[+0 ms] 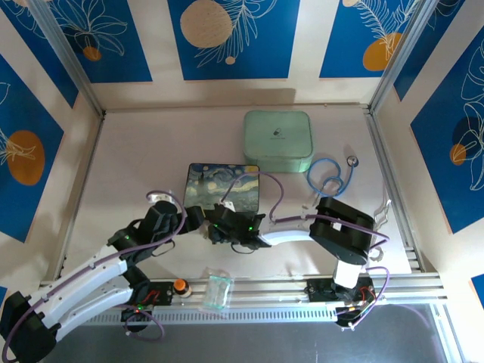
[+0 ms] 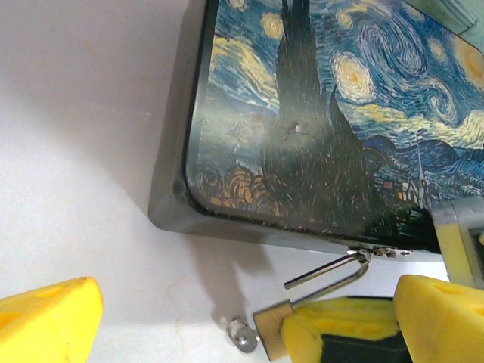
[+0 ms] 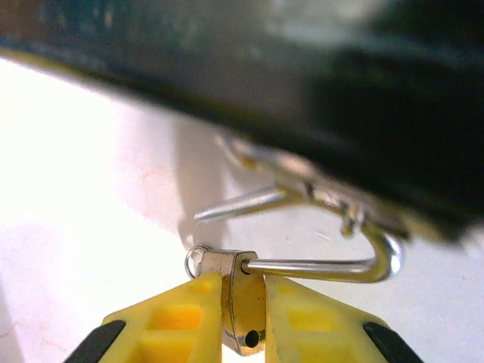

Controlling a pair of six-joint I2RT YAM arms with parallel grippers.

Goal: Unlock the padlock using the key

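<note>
Right gripper [image 3: 242, 295] is pinched shut on the tiny brass-gold padlock [image 2: 271, 329], its yellow fingers flat against the two broad faces of the body. The padlock lies on the white table [image 2: 91, 151], just beside the near edge of the flat rectangular tin painted with a starry night sky [image 2: 318, 113]. Its silvery wire shackle [image 3: 318, 267] is hooked through the tin's small metal hasp [image 2: 374, 252]. One leg of the shackle stands out of the body, so the lock looks sprung. The small silvery key [image 2: 242, 335] pokes from the end of the body away from the shackle, with only its ring head showing. Left gripper [image 2: 248, 299] hangs wide open around that spot, holding nothing.

To do this step well, I judge the right should hold the body steady and low while the left closes squarely on the key's head, without tugging the hasp.

The tin's lid is down, so its contents are hidden. The mint-green rounded plastic case [image 1: 277, 136] beyond it is likewise shut.
</note>
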